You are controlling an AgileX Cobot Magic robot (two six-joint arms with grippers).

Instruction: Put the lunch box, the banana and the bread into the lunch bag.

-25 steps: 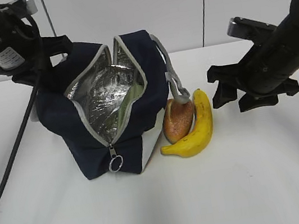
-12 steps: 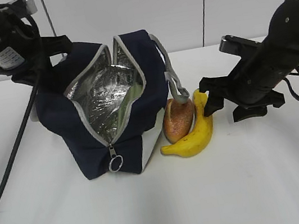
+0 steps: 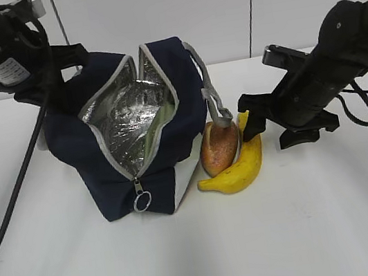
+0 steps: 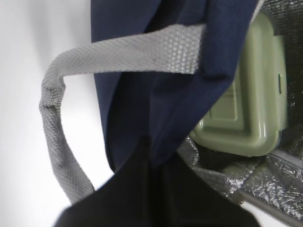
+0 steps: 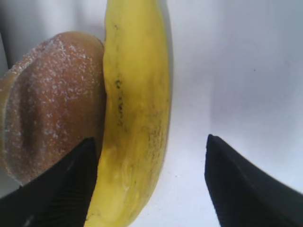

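Sage-green-lidded clear lunch box (image 4: 246, 94) is sitting inside the open navy fabric lunch bag (image 3: 96, 159). Left jaws are pinching the bag's rim. Curved yellow banana (image 3: 241, 164) and golden-brown bread roll (image 3: 218, 148) are lying beside the bag on the white desk (image 3: 308, 216); right jaws, wide, are straddling the banana.

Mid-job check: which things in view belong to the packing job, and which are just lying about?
Job items:
lunch bag, unzipped
lunch box, already inside the bag
banana, on the table beside the bread
bread, leaning against the bag

Lying about:
nothing else shows on the table
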